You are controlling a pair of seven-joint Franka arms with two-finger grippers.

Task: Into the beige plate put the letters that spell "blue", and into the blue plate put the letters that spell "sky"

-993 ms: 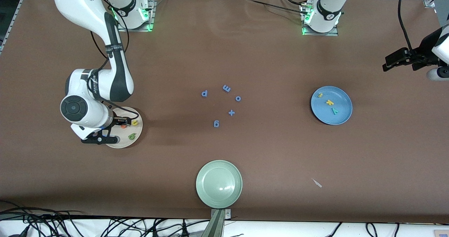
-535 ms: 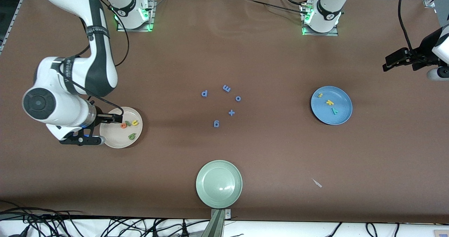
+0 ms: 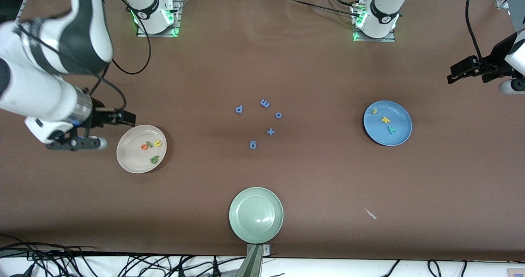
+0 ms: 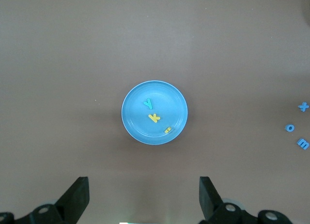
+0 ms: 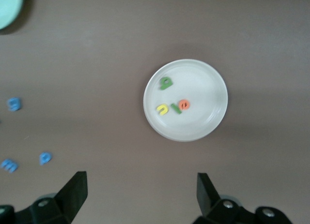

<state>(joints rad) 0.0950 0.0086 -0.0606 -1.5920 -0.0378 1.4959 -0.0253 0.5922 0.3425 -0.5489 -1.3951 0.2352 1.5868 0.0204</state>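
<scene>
- The right pincer (image 3: 125, 117) hangs released and empty, its jaws spread wide, over the bare surface (image 3: 311, 63) just beside the beige plate (image 3: 131, 160), toward the right arm's end.
- The left pincer (image 3: 453, 75) is up over the left arm's end of the surface, jaws wide apart and holding nothing; that arm waits.
- Nearest the front camera sits a pale green plate (image 3: 256, 215), with nothing in it.
- A small pale scrap (image 3: 371, 214) lies on the surface toward the left arm's end, about as near the camera as the green plate.
- Farther from the camera, the beige plate holds four letters: a green b (image 3: 154, 159), and farther back a row of an orange e (image 3: 144, 146), a thin green l (image 3: 150, 144) and a yellow u (image 3: 158, 143), set close together.
- In the middle of the surface lie loose blue pieces: a g-like letter (image 3: 253, 145), a plus sign (image 3: 270, 131), an o (image 3: 278, 115), a p-like letter (image 3: 239, 109) and an m (image 3: 265, 103), all apart from one another.
- The blue plate (image 3: 400, 137) sits toward the left arm's end and holds a teal y (image 3: 392, 129), a yellow k (image 3: 385, 120) and a yellow s (image 3: 374, 111).
</scene>
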